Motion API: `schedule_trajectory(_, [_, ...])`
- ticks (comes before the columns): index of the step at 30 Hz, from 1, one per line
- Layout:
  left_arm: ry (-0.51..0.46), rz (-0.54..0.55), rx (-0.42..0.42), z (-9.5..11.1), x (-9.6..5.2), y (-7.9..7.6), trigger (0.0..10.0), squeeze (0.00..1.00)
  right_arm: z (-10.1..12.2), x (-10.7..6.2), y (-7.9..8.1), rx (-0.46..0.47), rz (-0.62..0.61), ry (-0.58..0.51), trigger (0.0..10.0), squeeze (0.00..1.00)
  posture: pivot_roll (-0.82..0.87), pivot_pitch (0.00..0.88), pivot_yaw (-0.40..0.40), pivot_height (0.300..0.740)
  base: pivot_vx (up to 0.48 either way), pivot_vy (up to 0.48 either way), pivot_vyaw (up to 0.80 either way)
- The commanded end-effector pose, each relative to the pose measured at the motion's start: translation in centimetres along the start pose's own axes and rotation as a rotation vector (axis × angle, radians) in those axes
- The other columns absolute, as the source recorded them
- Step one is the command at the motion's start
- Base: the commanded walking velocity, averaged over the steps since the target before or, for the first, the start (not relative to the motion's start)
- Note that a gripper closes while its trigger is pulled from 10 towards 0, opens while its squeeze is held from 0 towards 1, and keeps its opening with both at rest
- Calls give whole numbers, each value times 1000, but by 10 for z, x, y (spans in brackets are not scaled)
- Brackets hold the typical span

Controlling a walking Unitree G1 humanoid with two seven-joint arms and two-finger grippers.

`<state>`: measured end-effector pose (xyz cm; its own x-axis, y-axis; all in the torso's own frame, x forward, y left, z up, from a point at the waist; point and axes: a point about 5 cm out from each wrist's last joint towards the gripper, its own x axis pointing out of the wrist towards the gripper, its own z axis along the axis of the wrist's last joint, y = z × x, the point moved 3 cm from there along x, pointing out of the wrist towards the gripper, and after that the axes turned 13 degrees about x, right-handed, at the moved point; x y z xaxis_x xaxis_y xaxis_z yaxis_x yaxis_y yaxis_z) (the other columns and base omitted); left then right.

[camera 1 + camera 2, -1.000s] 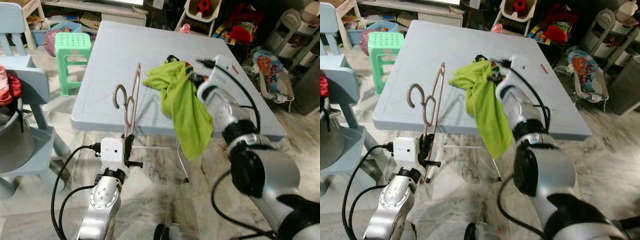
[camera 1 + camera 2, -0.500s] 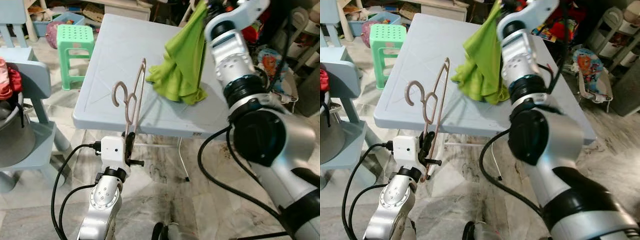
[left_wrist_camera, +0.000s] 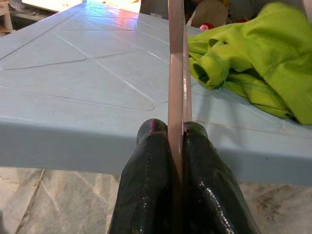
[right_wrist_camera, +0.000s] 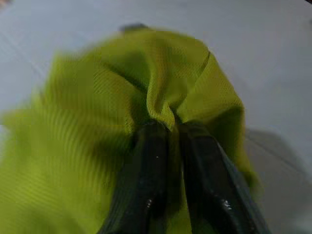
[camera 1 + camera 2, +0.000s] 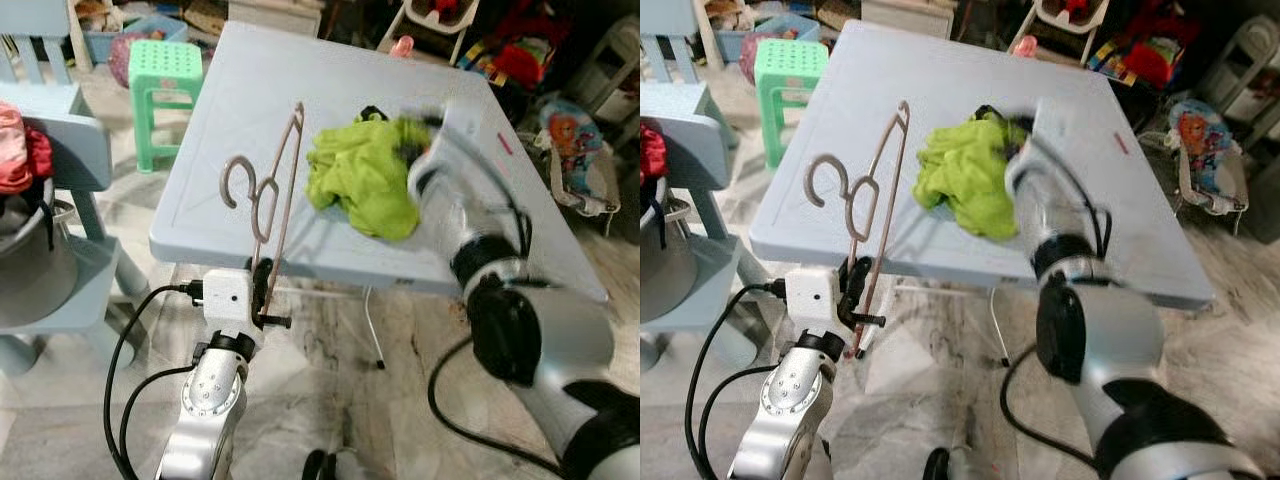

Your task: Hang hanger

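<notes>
The step in hand is judged to be preparation of the garment for the hanger: both items are gripped, but they are not yet joined. The left gripper [image 3: 176, 146] is clenched on one shoulder of the hanger [image 5: 268, 195], near its end, holding it upright just off the near edge of the table [image 5: 250, 90], toward the near left corner, with the hook [image 5: 238, 182] pointing to the robot's left. The right gripper [image 4: 168, 131] is pinched on a fold of the green shirt [image 5: 365, 175]; the rest of the shirt lies bunched on the table, near the middle of the near edge. The shirt is just beside the hanger on its right, apart from it (the right arm [image 5: 470, 240] is motion-blurred in the head views, so its exact pose is unclear). The next move probably calls for raising the shirt clear of the table and finding its neck opening, then bringing one hanger shoulder into it. The likely difficulty is that the cloth is crumpled and no opening can be made out, so a single pinch may not present one. A green stool [image 5: 163, 70] stands beyond the far left corner.
</notes>
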<state>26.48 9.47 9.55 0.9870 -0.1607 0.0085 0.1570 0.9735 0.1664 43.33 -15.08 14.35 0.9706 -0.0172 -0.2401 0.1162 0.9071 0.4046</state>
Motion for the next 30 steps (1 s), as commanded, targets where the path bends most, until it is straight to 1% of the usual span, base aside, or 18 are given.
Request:
schedule_trajectory(1, [55, -1, -33, -10, 0, -7, 10000, 0, 15, 0, -16, -45, -34, -37, 10000, 1000, 118, 38, -212, 740, 0, 0, 0])
schedule_trajectory(4, [54, -2, -27, -10, 1, -5, 10000, 0, 15, -2, -31, -111, -39, -35, 10000, 1000, 117, 30, -205, 740, 0, 0, 0])
schedule_trajectory(6, [54, -3, -25, -10, 1, -4, 10000, 0, 15, -3, -32, -119, -34, -37, 10000, 1000, 117, 26, -201, 740, 0, 0, 0])
schedule_trajectory(7, [51, -6, -20, -10, 1, -4, 10000, 0, 22, -4, -34, -158, 11, -74, 10000, 1000, 116, 20, -195, 740, 0, 0, 0])
schedule_trajectory(8, [50, -8, -18, -10, 1, -3, 10000, 0, 25, -5, -34, -173, 37, -93, 10000, 1000, 116, 20, -195, 740, 0, 0, 0])
schedule_trajectory(9, [49, -10, -15, -10, 2, -2, 10000, 0, 28, -6, -36, -224, 59, -115, 10000, 1000, 115, 17, -189, 740, 0, 0, 0])
schedule_trajectory(11, [48, -15, -9, -10, 2, 0, 10000, 0, 30, -9, -39, -243, 90, -136, 10000, 1000, 111, 12, -178, 740, 0, 0, 0])
schedule_trajectory(12, [49, -20, -7, -11, 1, 2, 10000, 0, 30, -11, -44, -263, 109, -157, 10000, 1000, 108, 4, -167, 740, 0, 0, 0])
schedule_trajectory(15, [51, -29, -6, -12, 1, 1, 10000, 0, 28, -18, -52, -284, 137, -189, 10000, 1000, 108, 0, -158, 740, 0, 0, 0])
schedule_trajectory(16, [55, -37, -5, -13, 2, 1, 10000, 0, 22, -23, -57, -288, 154, -208, 10000, 1000, 103, 0, -142, 740, 0, 0, 0])
schedule_trajectory(18, [60, -46, -9, -13, 3, 1, 10000, 0, 15, -29, -59, -290, 171, -228, 10000, 1000, 102, 0, -132, 740, 0, 0, 0])
schedule_trajectory(20, [68, -50, -15, -14, 5, 4, 10000, 0, 8, -38, -60, -299, 193, -270, 10000, 1000, 97, 0, -109, 740, 0, 0, 0])
schedule_trajectory(22, [70, -64, -35, -13, 8, 6, 10000, 0, 2, -47, -64, -261, 185, -298, 10000, 1000, 96, 0, -98, 740, 0, 0, 0])
schedule_trajectory(23, [67, -63, -30, -13, 9, 8, 10000, 0, -3, -52, -66, -249, 179, -305, 10000, 1000, 96, 0, -89, 740, 0, 0, 0])
schedule_trajectory(25, [61, -52, -14, -10, 12, 12, 10000, 0, -20, -64, -73, -200, 154, -295, 10000, 1000, 93, 0, -77, 740, 0, 0, 0])
schedule_trajectory(26, [61, -52, -14, -10, 12, 12, 10000, 0, -20, -64, -73, -200, 154, -295, 10000, 1000, 93, 0, -77, 740, 0, 0, 0])
schedule_trajectory(27, [59, -51, -11, -8, 13, 14, 10000, 0, -28, -73, -75, -226, 152, -311, 10000, 1000, 93, 0, -69, 740, 0, 0, 0])
schedule_trajectory(30, [52, -50, -7, -3, 16, 16, 10000, 0, -36, -78, -79, -206, 126, -308, 10000, 1000, 86, 0, -60, 740, 0, 0, 0])
